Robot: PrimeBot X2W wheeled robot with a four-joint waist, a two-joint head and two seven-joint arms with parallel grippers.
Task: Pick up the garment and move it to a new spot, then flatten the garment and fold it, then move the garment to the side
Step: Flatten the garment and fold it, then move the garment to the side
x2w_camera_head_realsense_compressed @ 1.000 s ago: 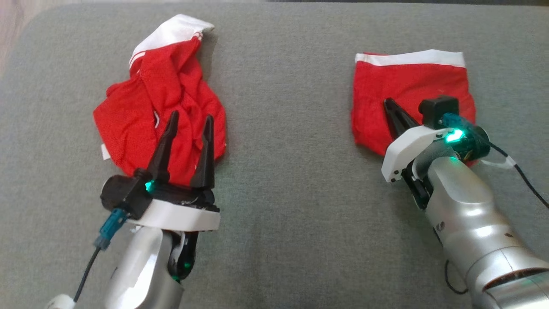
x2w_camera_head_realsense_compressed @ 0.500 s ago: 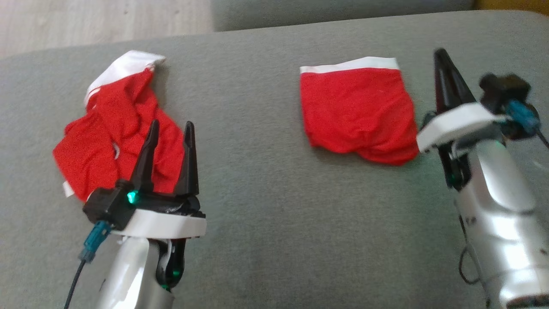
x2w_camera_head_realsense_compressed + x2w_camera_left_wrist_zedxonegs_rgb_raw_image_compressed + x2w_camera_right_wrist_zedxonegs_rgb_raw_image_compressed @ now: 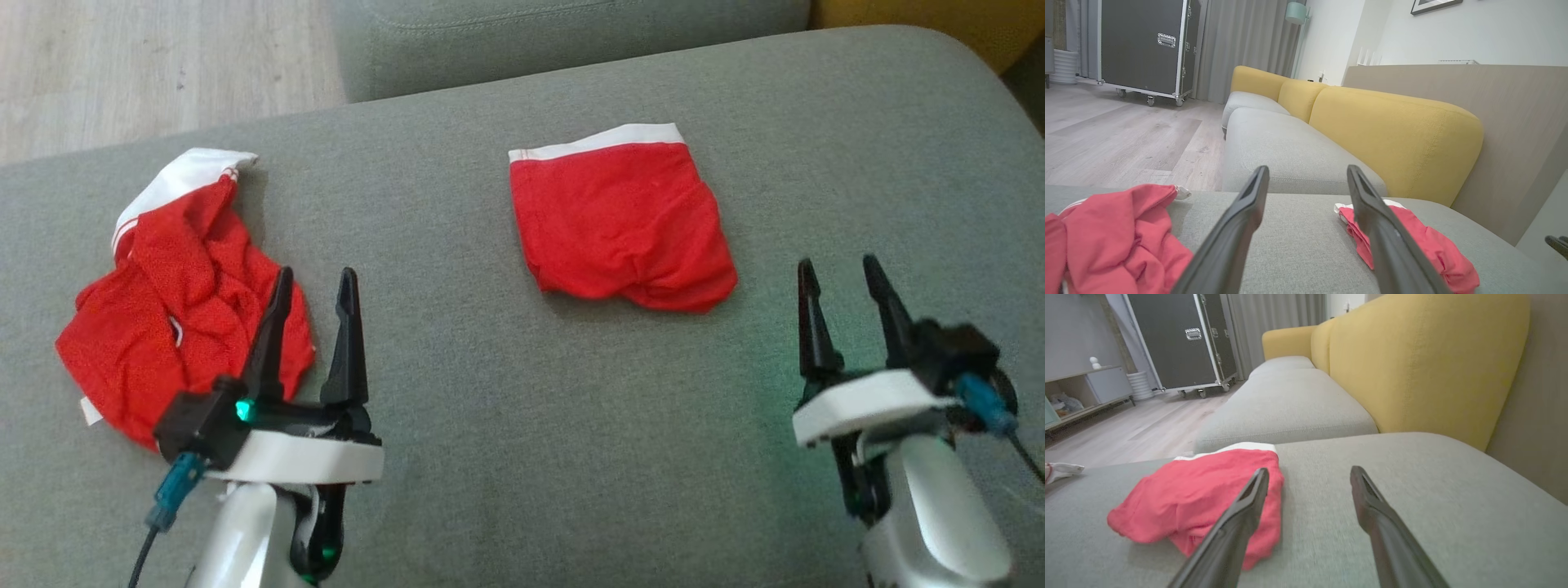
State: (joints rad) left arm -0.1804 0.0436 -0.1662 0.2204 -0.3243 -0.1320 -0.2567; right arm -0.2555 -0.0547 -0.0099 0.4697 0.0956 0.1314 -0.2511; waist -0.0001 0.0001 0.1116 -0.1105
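Two red garments on grey sofa seat (image 3: 490,457) in head view: crumpled garment (image 3: 180,302) far left, white waistband toward seat's far edge; folded garment (image 3: 620,220) mid-seat, fairly flat, well apart from 1st. Left gripper (image 3: 315,278) moderately wide, empty, just beside crumpled garment's right edge; height above cloth hard to tell. Right gripper (image 3: 839,265) parted about the same, empty, near folded garment's lower right corner, not touching. Left wrist view: crumpled heap lower left, folded piece lower right, bare seat between; beyond, yellow backrest (image 3: 1396,134), wood floor (image 3: 1106,134), wheeled black flight case (image 3: 1143,45), grey curtain (image 3: 1245,45). Right wrist view: folded garment lower left, close by, no contact visible; low shelf unit (image 3: 1094,386) at far left wall. Judged: folded piece prob. finished, heap next. Risks: pinching top layer only → lopsided lift, trailing cloth; dragging over woven upholstery → bunching, not flattening; setting down too near folded piece → fold knocked open; straying toward far edge → slip to floor. Surface soft, yielding, so weak backing for creases. Room domestic, uncluttered nearby.
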